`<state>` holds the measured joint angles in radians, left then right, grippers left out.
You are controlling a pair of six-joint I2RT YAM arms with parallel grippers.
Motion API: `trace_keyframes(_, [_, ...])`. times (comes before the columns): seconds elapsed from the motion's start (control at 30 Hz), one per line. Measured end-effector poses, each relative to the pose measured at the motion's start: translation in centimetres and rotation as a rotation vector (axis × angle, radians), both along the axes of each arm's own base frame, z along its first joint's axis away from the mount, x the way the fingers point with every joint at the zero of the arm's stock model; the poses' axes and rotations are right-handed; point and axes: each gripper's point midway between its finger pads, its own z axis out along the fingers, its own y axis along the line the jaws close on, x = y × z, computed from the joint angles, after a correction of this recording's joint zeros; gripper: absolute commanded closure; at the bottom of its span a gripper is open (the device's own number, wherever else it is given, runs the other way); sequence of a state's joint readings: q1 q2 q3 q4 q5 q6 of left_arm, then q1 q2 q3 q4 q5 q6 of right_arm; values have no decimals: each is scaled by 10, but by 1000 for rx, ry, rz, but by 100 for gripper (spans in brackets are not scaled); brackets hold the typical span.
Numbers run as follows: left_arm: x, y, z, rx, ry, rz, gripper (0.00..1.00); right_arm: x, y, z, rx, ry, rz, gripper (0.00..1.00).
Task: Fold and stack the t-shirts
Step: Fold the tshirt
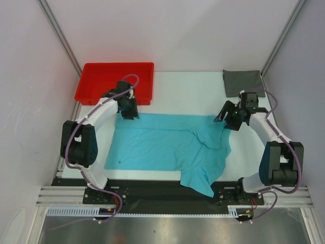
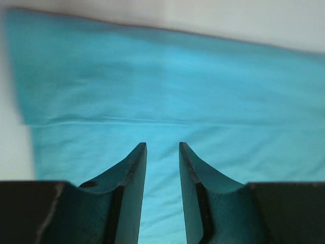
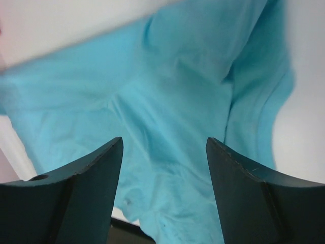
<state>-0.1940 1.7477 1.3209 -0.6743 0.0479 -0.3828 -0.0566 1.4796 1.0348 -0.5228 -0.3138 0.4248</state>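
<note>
The turquoise t-shirt [image 1: 162, 145] lies spread on the white table, its right side rumpled and one part hanging over the near edge. The dark grey t-shirt [image 1: 242, 82] is a small folded rectangle at the far right. My left gripper [image 1: 129, 114] hovers at the turquoise shirt's far left corner; in the left wrist view the gripper [image 2: 162, 145] is narrowly open and empty, with the cloth [image 2: 167, 91] below it. My right gripper [image 1: 226, 122] is over the shirt's far right edge; in the right wrist view it [image 3: 165, 141] is wide open above the wrinkled cloth [image 3: 172, 91].
A red plastic tray [image 1: 91, 89] stands at the far left, just behind my left gripper. White walls close in the table on both sides. The black front rail [image 1: 152, 190] runs along the near edge.
</note>
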Motion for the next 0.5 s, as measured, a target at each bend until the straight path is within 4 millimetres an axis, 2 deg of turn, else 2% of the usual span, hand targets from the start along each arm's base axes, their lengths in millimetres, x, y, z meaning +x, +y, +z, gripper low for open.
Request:
trace_keyframes(0.13, [-19,-74,8,-58,-41,-201,67,-32,27,-20,44,64,77,34])
trace_keyframes(0.23, [-47,-128,2,-109,-40,-348,67,-63,38,-38,68,144,110,41])
trace_keyframes(0.27, [-55,-139,0,-123,-36,-379,67,-69,40,-42,74,163,117,48])
trace_keyframes(0.37, [-84,-171,-7,-167,-13,-461,67,-87,49,-51,97,210,153,55])
trace_keyframes(0.43, [-95,-185,-8,-191,2,-478,67,-91,55,-52,101,219,176,54])
trace_keyframes(0.5, [-99,-192,-7,-205,1,-479,66,-94,61,-51,90,211,205,46])
